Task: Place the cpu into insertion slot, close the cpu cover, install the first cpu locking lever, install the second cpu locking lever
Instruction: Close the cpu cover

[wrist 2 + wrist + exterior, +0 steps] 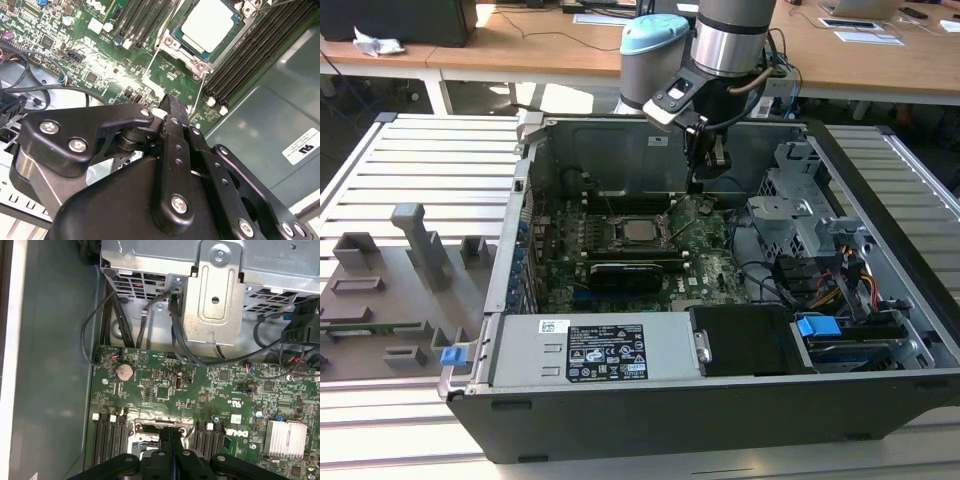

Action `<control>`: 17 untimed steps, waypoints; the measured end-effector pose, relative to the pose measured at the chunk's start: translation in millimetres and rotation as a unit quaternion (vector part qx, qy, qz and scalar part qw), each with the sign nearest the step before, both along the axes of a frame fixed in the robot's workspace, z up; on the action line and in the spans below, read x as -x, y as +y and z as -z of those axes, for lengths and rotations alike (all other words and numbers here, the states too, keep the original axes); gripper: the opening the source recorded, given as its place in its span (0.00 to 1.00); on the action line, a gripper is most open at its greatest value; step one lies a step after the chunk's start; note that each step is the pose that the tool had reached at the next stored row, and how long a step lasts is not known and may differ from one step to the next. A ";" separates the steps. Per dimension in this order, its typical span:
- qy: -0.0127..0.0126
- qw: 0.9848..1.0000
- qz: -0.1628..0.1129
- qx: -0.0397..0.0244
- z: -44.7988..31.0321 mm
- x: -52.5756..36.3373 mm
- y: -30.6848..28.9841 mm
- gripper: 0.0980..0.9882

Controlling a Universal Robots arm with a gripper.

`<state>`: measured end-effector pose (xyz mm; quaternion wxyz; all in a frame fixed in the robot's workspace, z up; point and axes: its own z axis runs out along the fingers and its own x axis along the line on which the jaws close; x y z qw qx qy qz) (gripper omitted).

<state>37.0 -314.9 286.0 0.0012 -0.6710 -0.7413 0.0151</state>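
cpu (pixel 207 22) sits in insertion slot (pixel 171 41) on mobo (pixel 705 268), inside open pc case (pixel 650 410).

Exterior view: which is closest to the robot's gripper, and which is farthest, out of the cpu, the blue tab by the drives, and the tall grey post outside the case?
1. The cpu: on the board, just below the gripper, toward the exterior view's left.
2. The blue tab: inside the case, at the exterior view's lower right.
3. The tall grey post: outside the case, at the exterior view's far left.
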 end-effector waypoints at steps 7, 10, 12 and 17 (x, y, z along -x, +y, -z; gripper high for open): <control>0.000 1.000 0.000 0.000 7.5 0.0 0.0 0.01; 0.000 1.000 0.000 0.000 10.2 0.0 0.0 0.01; 0.000 1.000 0.000 0.000 11.9 0.0 0.0 0.01; 0.000 1.000 0.000 0.000 15.8 0.0 0.0 0.01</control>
